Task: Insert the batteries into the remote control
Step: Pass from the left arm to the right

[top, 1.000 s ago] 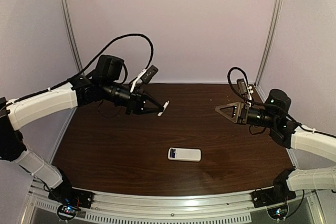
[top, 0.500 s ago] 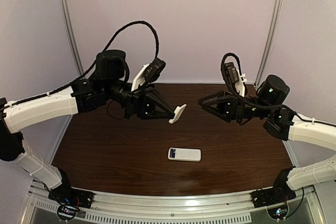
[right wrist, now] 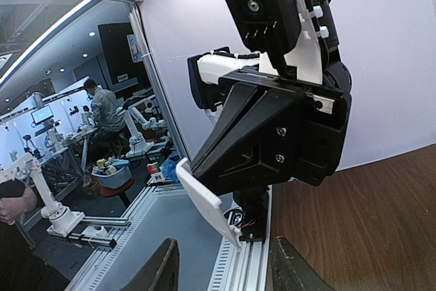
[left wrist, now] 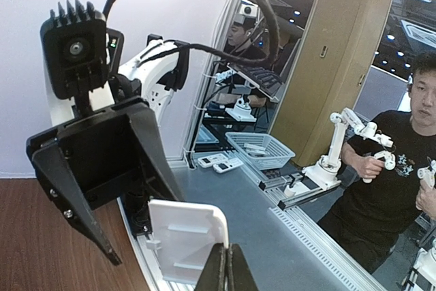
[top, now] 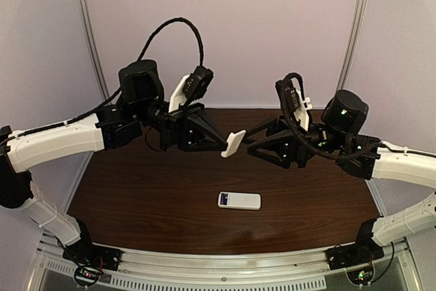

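Observation:
The remote control (top: 239,200) lies flat on the dark wooden table, face up, display end to the left. My left gripper (top: 225,148) is raised above the table and shut on a thin white battery cover (top: 233,144). In the left wrist view the gripper (left wrist: 227,264) pinches the cover's (left wrist: 185,236) lower edge. My right gripper (top: 251,146) is open and empty, held in the air facing the cover from the right, a short gap away. In the right wrist view the cover (right wrist: 204,204) hangs just beyond my open right gripper (right wrist: 225,270). The batteries are out of view.
The table (top: 150,195) ends at a metal rail (top: 225,264) along the near edge. Pale walls and two upright posts (top: 88,39) close the back and sides. Both arms meet in the air over the table's middle back.
Both arms have risen and swung toward each other. The left gripper carried the cover right and up. The right gripper turned to face it and now sits close.

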